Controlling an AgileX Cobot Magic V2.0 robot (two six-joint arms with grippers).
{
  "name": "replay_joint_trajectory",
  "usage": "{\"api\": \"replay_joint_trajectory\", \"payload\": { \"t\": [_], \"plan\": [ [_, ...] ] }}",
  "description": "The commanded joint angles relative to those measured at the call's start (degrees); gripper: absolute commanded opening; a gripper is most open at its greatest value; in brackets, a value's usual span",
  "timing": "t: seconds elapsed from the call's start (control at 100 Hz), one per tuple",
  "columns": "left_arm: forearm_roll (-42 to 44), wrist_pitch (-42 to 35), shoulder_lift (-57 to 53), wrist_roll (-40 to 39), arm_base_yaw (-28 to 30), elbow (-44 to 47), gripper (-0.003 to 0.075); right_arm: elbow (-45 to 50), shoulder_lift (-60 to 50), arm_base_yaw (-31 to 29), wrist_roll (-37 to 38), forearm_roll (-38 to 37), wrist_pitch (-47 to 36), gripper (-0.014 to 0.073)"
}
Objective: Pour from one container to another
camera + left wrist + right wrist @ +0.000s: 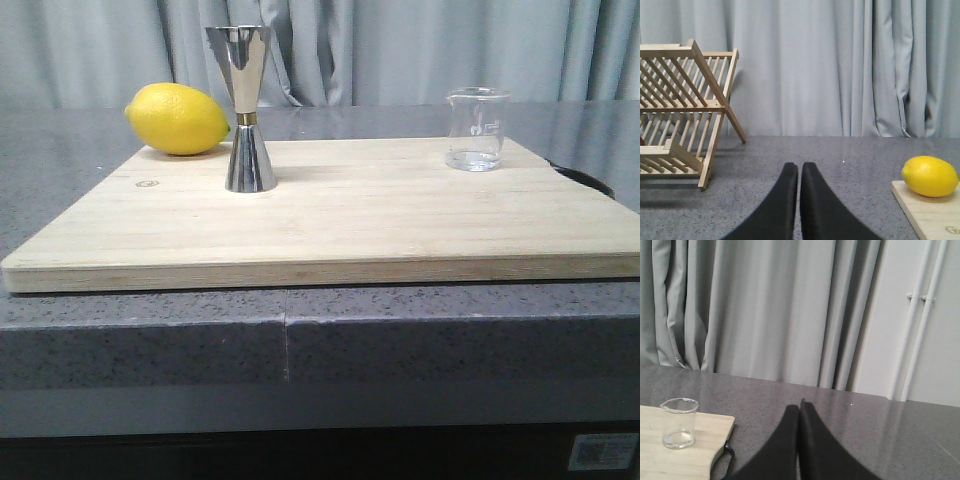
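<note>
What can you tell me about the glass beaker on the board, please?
The beaker is small, clear glass and cylindrical, with a pouring lip at its rim and faint white printed marks on its side. It stands upright near the far right corner of the wooden board, apart from the jigger. It looks nearly empty; whether a little clear liquid sits at the bottom is hard to tell. Only the board touches it.

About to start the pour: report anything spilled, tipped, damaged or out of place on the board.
Nothing stands out. The beaker and jigger both stand upright and apart on the dry cutting board, and the lemon rests at its far left corner. No spill or damage shows.
</note>
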Motion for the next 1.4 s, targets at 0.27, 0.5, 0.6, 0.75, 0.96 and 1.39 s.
{"api": "replay_joint_trajectory", "payload": {
  "t": [0.27, 0.5, 0.6, 0.75, 0.96, 1.39],
  "plan": [
    [51.5, 4.6, -0.1, -54.2, 0.2, -1.4, -0.0019, -1.4, -0.9, -0.2, -0.4, -0.7, -4.1, -0.007],
    [74.7, -8.9, -0.7, -73.5, 0.2, 1.2, -0.0019, -1.4, -0.9, -0.2, -0.4, -0.7, -4.1, -0.007],
    [75.3, -16.2, -0.7, -73.5, 0.2, 5.0, -0.0019, -1.4, -0.9, -0.2, -0.4, -0.7, -4.1, -0.007],
    [78.2, -19.4, -1.8, -79.7, 0.2, 9.7, -0.0019, -1.4, -0.9, -0.2, -0.4, -0.7, -4.1, -0.007],
    [78.6, -18.0, -5.6, -81.0, 0.2, 13.5, -0.0019, -1.4, -0.9, -0.2, -0.4, -0.7, -4.1, -0.007],
    [79.7, -17.7, -5.7, -81.0, -5.4, 13.5, -0.0019, -1.4, -0.9, -0.2, -0.4, -0.7, -4.1, -0.007]
  ]
}}
